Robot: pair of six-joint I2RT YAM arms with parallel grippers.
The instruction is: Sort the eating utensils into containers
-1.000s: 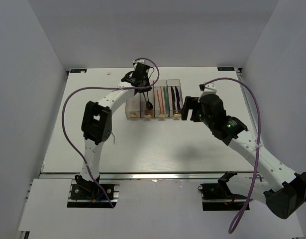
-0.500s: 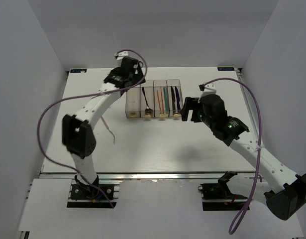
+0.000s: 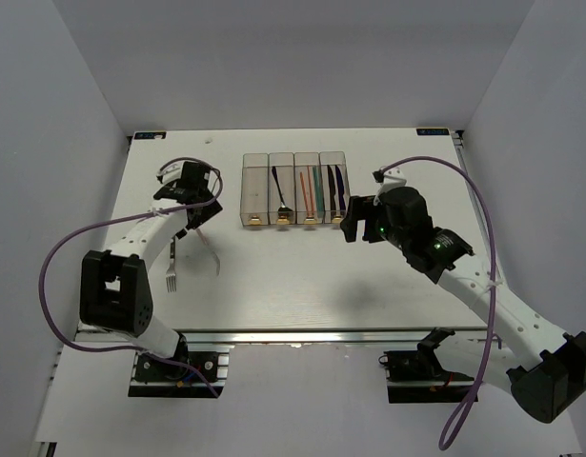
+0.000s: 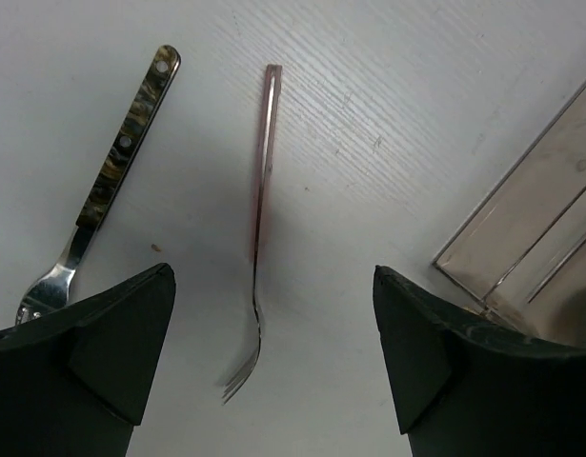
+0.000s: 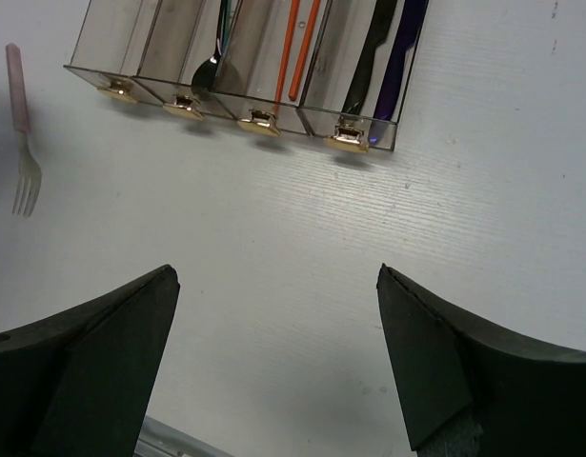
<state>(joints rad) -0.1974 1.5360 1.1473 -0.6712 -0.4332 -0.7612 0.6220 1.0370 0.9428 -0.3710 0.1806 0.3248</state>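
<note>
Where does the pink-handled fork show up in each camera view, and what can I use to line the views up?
Top external: the pink-handled fork lies left of the bins, nearer the arm bases.
Left wrist: the fork is at centre, tines toward the bottom; the bins are at the right edge.
Right wrist: the fork is at the far left edge; the bins run along the top.
Shared landmark: the bins.

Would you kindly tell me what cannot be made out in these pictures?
Left wrist view: the tines of the mottled-handled fork are partly hidden behind a finger of the left tool.
Right wrist view: the far ends of the bins, and of the utensils inside, are cut off by the top edge.
Top view: the pink-handled fork is too small and pale to show its tines.
</note>
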